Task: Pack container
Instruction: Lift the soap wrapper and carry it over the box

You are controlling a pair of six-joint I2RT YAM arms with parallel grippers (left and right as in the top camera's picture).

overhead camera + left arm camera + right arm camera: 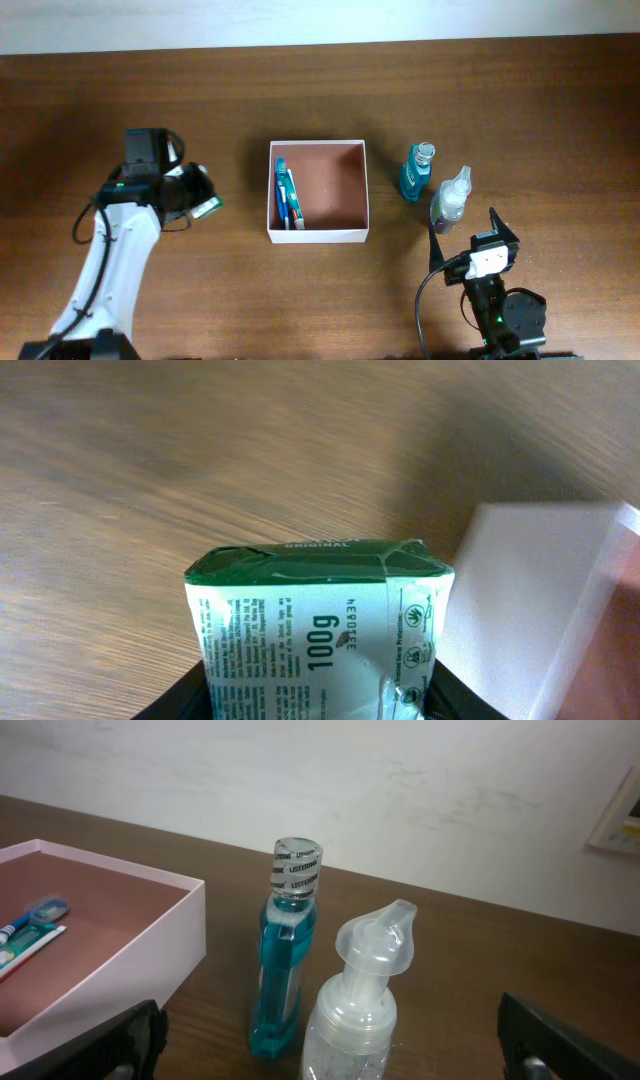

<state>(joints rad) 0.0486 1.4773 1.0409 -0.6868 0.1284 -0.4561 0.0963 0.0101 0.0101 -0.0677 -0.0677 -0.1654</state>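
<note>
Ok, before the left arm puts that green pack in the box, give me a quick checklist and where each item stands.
1. Grip: the green pack sits between the left gripper's fingers. Ok.
2. Position: the pack is over the table, left of the container, not above it. Not ok.
3. Room inside: the toothbrush and tube lie along the left wall, and the rest of the floor is bare. Ok.
4. Path: the right gripper is open on the far side, by the pump bottle. Ok.
5. Pack height against the container wall: cannot tell.
</note>
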